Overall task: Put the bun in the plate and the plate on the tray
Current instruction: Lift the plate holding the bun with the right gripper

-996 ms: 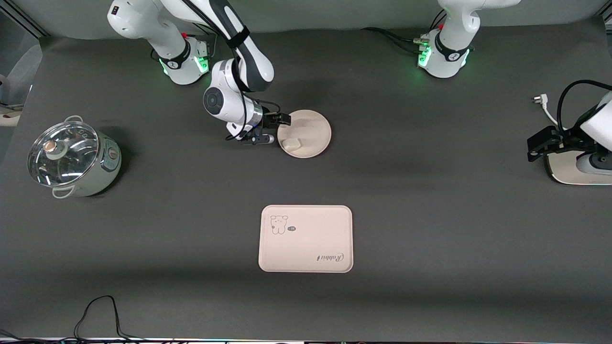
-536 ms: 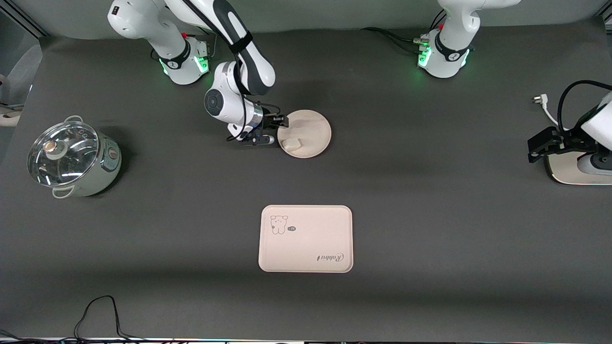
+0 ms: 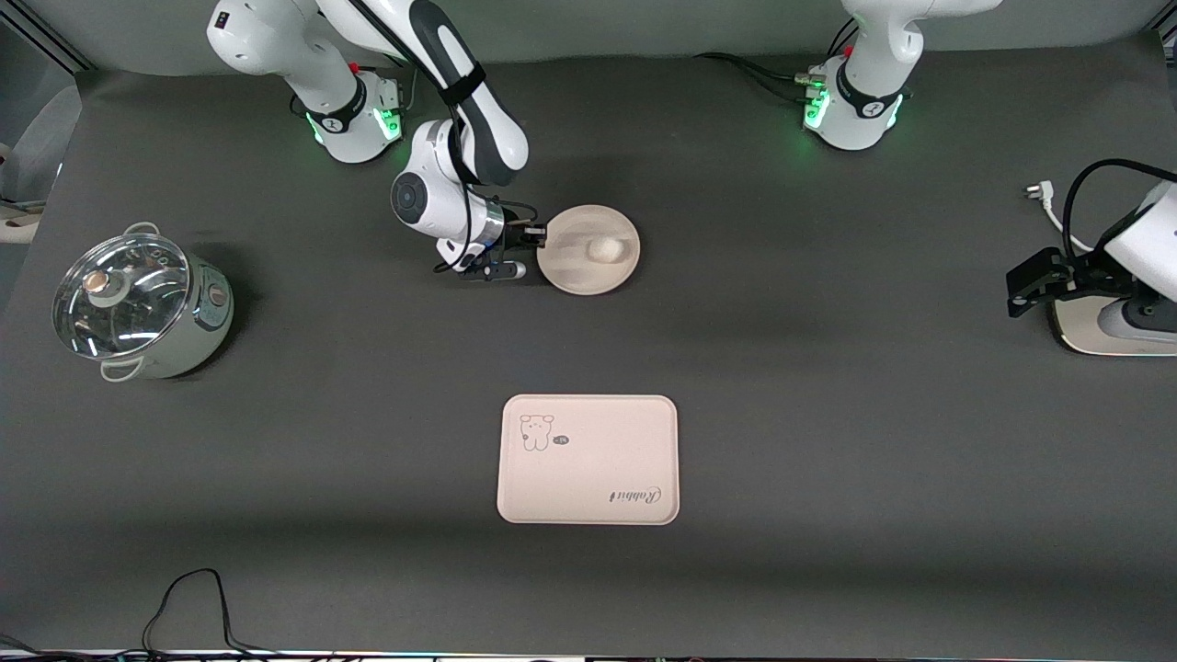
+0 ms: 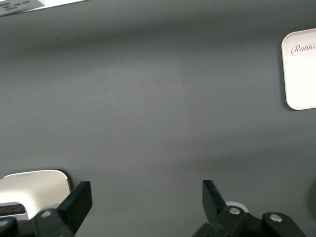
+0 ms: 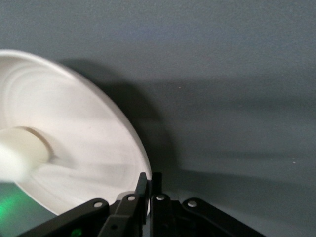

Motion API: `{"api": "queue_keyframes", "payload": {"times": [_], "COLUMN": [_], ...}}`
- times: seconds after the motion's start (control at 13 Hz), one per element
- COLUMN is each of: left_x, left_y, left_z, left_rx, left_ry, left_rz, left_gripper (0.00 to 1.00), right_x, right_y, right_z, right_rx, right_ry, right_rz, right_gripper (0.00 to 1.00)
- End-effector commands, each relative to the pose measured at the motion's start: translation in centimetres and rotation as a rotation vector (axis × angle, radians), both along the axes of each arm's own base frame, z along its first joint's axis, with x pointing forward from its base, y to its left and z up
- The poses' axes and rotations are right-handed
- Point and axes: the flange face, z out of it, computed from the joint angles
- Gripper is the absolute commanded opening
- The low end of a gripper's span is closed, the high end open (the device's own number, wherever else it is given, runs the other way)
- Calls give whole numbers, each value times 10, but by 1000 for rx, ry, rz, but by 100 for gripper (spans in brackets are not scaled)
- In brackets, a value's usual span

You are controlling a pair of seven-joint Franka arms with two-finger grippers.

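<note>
The small, round, off-white bun [image 3: 603, 247] sits in the round cream plate [image 3: 575, 271]. The right gripper [image 3: 538, 237] is pinched tight on the plate's rim. The cream tray [image 3: 588, 460] with its bear drawing lies nearer the front camera, with bare dark table [image 3: 782, 368] between. The left gripper [image 4: 146, 198] waits wide open, holding nothing, at the left arm's end of the table.

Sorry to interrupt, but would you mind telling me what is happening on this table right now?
The right hand is shut on the rim of the plate, which has the bun in it. The tray lies nearer the front camera. The left hand waits open at its end of the table.
</note>
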Motion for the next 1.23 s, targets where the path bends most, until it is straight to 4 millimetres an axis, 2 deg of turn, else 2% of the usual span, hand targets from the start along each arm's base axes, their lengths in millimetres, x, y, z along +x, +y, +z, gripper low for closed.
{"api": "queue_keyframes", "payload": {"times": [0.0,0.23,0.38,0.61,0.77,1.0,1.15], "left_x": [-1,-1,-1,1,1,1,1], "left_y": [-1,-5,-4,-2,-4,-4,-4], "left_z": [-4,-4,-3,-9,-8,-8,-8], "left_rx": [16,8,8,6,5,6,5], "left_ry": [17,17,14,23,20,22,20], "left_rz": [8,-5,-7,-5,-6,-9,-10], "left_gripper": [100,100,100,100,100,100,100], "right_x": [5,18,36,66,105,162,204], "right_y": [-3,-7,-20,-28,-29,-16,-17], "right_z": [1,19,36,71,111,176,209], "right_rx": [22,69,78,57,54,5,-3], "right_ry": [-21,0,4,1,29,15,26], "right_rz": [-9,-18,14,50,63,84,76], "right_gripper": [0,0,0,0,0,0,0]}}
